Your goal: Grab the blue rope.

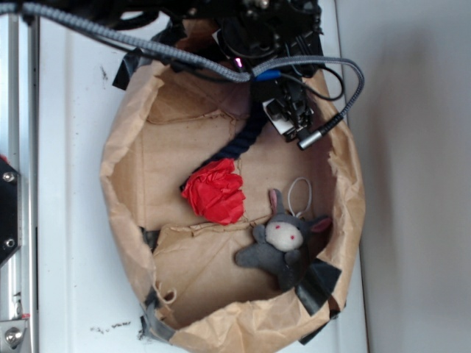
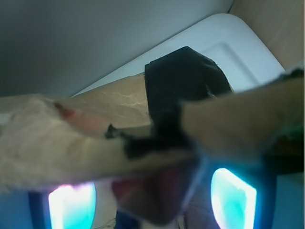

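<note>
Running from red ball (image 1: 214, 193) up under end effector (image 1: 288, 110) (jaws hidden): blue rope (image 1: 241, 141).

1 blue rope (image 1: 243, 141), 1 plush donkey (image 1: 283, 244), 1 red ball (image 1: 215, 193)

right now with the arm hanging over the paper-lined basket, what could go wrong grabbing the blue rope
1. Only a short stretch of the thick dark navy twisted rope shows beside the gripper; the rest is hidden under the arm, so the gripper may miss it.
2. The red crumpled paper ball sits at the rope's end and might get pinched instead.
3. The crumpled brown paper rim fills the wrist view, so a snag seems possible.
</note>
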Available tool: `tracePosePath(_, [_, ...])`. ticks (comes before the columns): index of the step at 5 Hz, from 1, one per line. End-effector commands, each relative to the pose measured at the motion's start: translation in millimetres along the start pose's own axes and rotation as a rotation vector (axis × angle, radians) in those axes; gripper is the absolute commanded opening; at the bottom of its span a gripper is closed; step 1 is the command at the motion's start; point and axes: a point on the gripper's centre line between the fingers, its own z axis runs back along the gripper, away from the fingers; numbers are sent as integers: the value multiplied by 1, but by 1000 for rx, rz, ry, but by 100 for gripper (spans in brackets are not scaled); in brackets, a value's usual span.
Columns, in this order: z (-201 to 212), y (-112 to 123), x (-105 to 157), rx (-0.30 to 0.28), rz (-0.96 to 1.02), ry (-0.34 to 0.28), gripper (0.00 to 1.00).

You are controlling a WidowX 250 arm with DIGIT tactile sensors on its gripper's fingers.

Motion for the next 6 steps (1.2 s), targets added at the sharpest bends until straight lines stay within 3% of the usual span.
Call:
tracePosePath(1, [9, -7, 2, 11, 53, -98, 100])
tracePosePath(3, [13, -14, -19, -23, 50, -114, 100])
tracePosePath(5, [-10, -20, -7, -22, 128, -113, 100])
tracePosePath(6, [-19, -25, -7, -35, 77, -93, 100])
